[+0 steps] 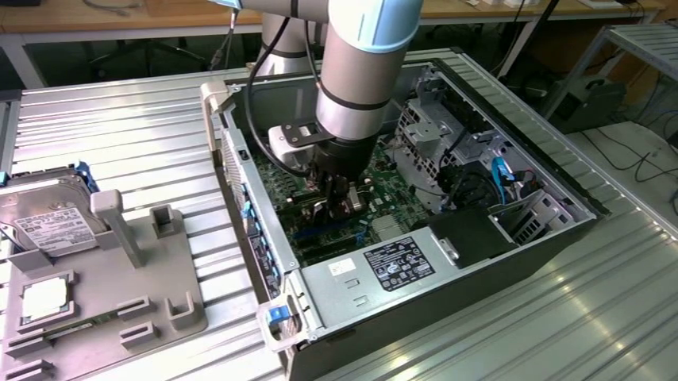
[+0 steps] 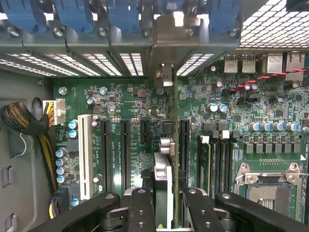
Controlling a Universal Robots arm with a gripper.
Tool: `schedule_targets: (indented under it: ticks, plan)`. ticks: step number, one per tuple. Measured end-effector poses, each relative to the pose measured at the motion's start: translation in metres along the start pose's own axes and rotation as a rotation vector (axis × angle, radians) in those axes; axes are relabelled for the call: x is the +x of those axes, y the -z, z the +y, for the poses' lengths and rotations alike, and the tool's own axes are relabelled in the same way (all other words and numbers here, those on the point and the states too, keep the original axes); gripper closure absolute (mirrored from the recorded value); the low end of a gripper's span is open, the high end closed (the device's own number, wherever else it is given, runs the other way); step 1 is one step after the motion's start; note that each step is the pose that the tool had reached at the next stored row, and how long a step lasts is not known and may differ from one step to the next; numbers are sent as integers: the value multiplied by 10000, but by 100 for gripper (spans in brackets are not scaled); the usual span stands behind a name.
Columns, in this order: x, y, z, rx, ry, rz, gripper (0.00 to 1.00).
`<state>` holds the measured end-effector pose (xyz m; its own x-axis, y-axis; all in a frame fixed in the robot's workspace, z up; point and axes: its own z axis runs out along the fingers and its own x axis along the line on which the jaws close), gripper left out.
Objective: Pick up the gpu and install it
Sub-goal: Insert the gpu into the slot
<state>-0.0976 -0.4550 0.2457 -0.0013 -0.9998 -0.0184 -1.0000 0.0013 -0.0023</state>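
Jaws clamp the gpu (image 2: 164, 186) edge-on, lengthwise along the motherboard (image 2: 130, 104) slots.

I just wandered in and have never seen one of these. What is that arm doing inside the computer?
The robot arm has reached down into the open computer case. Its gripper is shut on the gpu, a graphics card held on edge just above the expansion slots of the green motherboard. A hard drive sits in a grey holder beside the case.
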Motion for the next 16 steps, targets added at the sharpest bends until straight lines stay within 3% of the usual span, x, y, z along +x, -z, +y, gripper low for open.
schedule_targets:
  ticks: [16]
  plan:
    - [0, -15, 23, 39, 1, -1, 72]
